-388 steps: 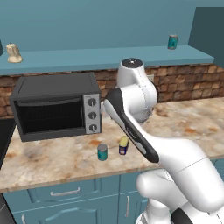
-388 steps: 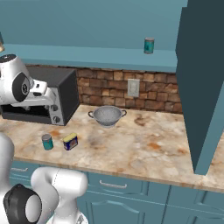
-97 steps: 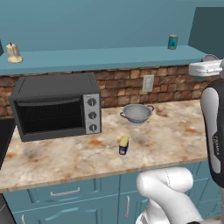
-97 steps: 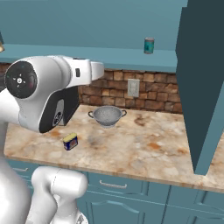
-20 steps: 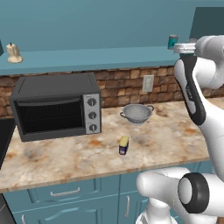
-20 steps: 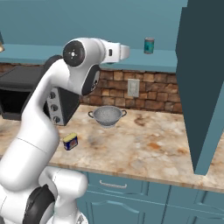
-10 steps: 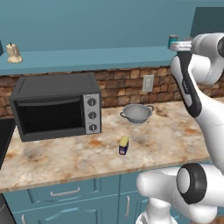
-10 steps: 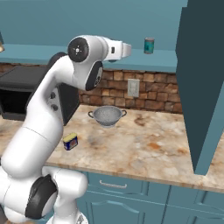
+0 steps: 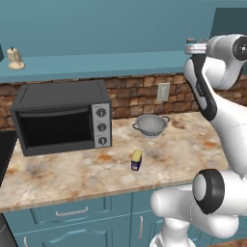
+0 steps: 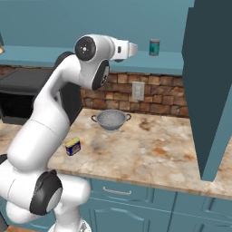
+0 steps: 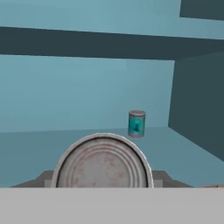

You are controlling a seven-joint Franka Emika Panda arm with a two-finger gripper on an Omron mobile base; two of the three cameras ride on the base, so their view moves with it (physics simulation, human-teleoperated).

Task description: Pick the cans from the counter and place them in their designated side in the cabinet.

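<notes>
A silvery round can top [image 11: 103,164] looms at the bottom of the hand view, with dark finger parts on either side of it. My gripper [image 11: 103,183] is shut on this teal can. The hand [image 10: 131,49] is raised level with the long teal cabinet shelf [image 10: 41,55], left of a second teal can [image 10: 154,47] that stands upright on the shelf [image 11: 183,153] ahead of me [image 11: 136,124]. My gripper [image 9: 193,48] is at the shelf's right end. The dark blue can with yellow top [image 9: 136,160] stands on the mottled counter [image 9: 58,176], also visible from the right [image 10: 72,146].
A steel colander [image 9: 150,125] sits on the counter by the brick wall, and a black microwave [image 9: 62,116] stands to its left. A small pale object [image 9: 15,59] rests at the shelf's left end. A tall dark teal cabinet side [image 10: 208,86] closes the shelf's right end.
The raised hand has edged slightly along the shelf with the can still in it. The blue can and colander have not moved.
</notes>
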